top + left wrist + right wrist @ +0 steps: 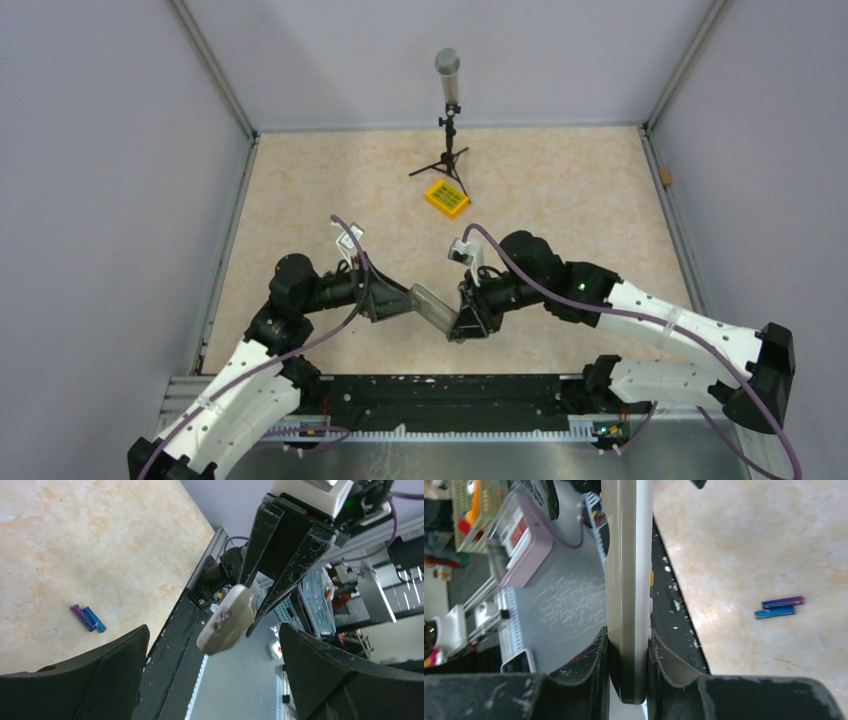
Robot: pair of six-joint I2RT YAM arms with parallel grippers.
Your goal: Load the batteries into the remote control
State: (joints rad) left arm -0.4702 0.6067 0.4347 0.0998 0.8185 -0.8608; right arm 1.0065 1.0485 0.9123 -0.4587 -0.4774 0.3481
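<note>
My right gripper [629, 652] is shut on the remote control [629, 580], pinching one end so the slim white-and-grey handset sticks out edge-on, held above the table's near edge. In the top view the remote control [433, 306] hangs between my right gripper [468, 318] and left gripper [405, 298]. My left gripper [215, 680] is open, its fingers wide on either side of the remote control's free end [227, 622] without touching it. Two batteries [88, 618], one purple and one blue, lie side by side on the table; the batteries [780, 607] also show in the right wrist view. The arms hide them from above.
A yellow square box [446, 198] lies mid-table, with a small tripod and upright cylinder [447, 100] behind it. Grey walls and metal rails enclose the beige table [560, 190]. A black rail [450, 390] runs along the near edge by the arm bases.
</note>
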